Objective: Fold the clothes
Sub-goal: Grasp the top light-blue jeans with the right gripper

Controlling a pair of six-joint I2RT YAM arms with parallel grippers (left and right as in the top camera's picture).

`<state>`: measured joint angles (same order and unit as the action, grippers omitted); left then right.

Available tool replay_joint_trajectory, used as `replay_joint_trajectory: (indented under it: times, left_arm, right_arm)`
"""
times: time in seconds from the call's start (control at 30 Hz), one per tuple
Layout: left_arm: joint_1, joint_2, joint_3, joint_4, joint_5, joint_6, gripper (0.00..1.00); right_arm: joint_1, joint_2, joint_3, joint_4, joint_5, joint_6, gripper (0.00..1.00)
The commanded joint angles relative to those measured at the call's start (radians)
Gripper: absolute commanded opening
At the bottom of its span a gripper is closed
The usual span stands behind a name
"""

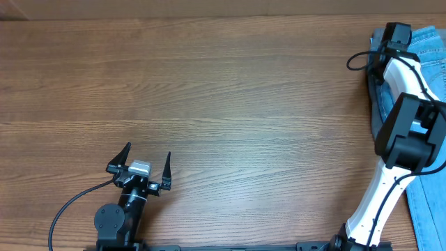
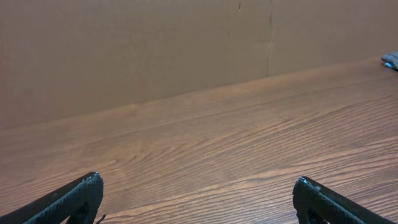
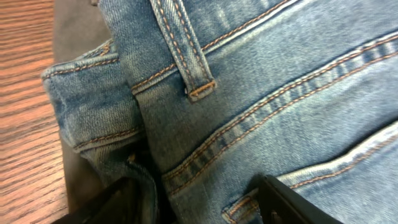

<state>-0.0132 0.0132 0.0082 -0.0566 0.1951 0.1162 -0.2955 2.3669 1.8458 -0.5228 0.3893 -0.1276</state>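
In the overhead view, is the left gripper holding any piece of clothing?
No, the left gripper stands open over the wooden table, with nothing between its fingers.

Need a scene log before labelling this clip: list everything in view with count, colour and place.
jeans: one pair, light blue denim, at the table's right edge
trousers: one pair, grey, showing from under the jeans
table: one, brown wood grain
backboard: one, plain brown, behind the table
left fingers: two, black, spread wide over bare wood, front left
right fingers: two, black, apart, down on the jeans near a belt loop
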Motion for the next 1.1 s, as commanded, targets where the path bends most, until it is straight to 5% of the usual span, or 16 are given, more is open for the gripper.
replay_joint_trajectory:
  times: [0.0,0.07,0.17,0.27,0.53,1.07]
  left_arm:
    - [0.007,-0.008,-0.003,0.001,0.012,0.026,1.0]
    - [0.007,-0.008,-0.003,0.001,0.012,0.026,1.0]
    - [0.007,-0.008,-0.003,0.001,0.012,0.026,1.0]
    - [0.007,-0.008,-0.003,0.002,0.012,0.026,1.0]
    - [0.007,-0.008,-0.003,0.001,0.012,0.026,1.0]
    - [0.007,-0.008,-0.003,0.001,0.012,0.026,1.0]
  right_arm:
    - [-0.02,0.056,0.017,-0.01,-0.051,0.0,0.66]
    - [-0.021,0.075,0.017,-0.01,-0.05,0.0,0.62]
    - [-0.021,0.082,0.017,-0.01,-0.05,0.001,0.24]
    - [-0.021,0.08,0.023,-0.002,-0.033,0.002,0.04]
    - [-0.021,0.061,0.078,-0.031,-0.002,0.08,0.04]
    - [0.011,-0.308,0.088,-0.064,0.013,0.099,0.04]
